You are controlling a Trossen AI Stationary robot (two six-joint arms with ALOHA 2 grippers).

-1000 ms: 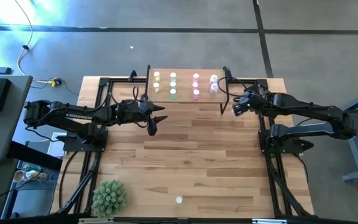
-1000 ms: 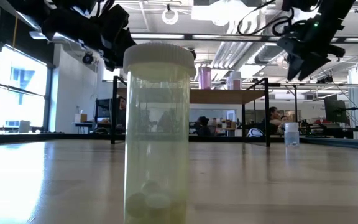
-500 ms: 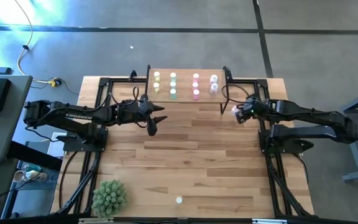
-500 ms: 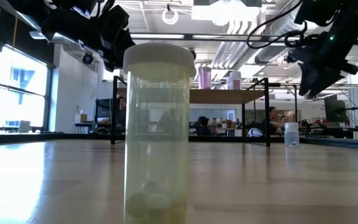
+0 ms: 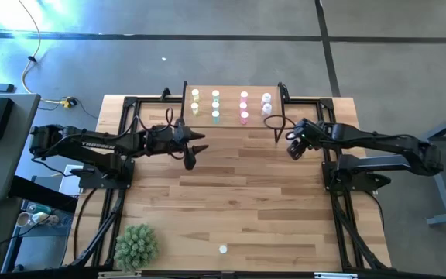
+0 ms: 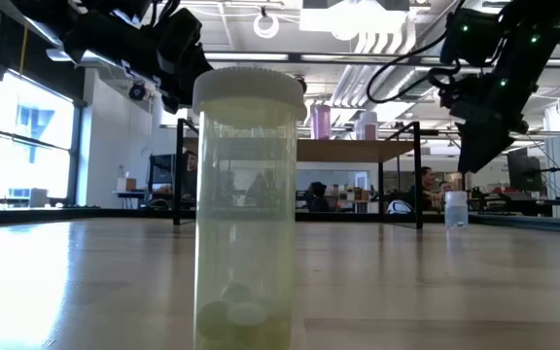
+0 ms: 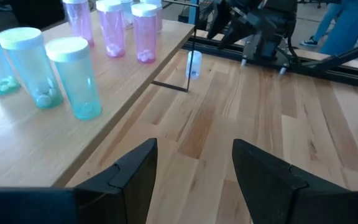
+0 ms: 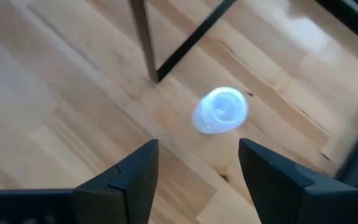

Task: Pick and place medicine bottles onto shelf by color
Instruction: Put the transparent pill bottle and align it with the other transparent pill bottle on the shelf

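Observation:
The shelf [image 5: 229, 116] stands at the table's far edge with yellow [image 5: 195, 101], green [image 5: 215, 108], pink [image 5: 244, 108] and white [image 5: 266, 103] medicine bottles upright on it. A white bottle [image 8: 221, 111] stands upright on the tabletop beside the shelf's right front leg; it also shows in the left wrist view [image 7: 193, 64] and the low view [image 6: 456, 209]. My right gripper [image 8: 197, 180] is open above it, pointing down, clear of it. My left gripper [image 5: 194, 153] is open and empty by the shelf's left front corner. A yellowish bottle [image 6: 246, 204] stands near the table's front edge [image 5: 222, 249].
A spiky green plant [image 5: 136, 245] sits at the table's near left corner. The shelf's thin black legs [image 8: 143, 37] stand close to the white bottle. Black arm frames run along both table sides. People and furniture show in the room behind.
My right gripper has come down and a little toward the table's near edge, tipping to point down over the white bottle on the table. The bottles have stayed where they were.

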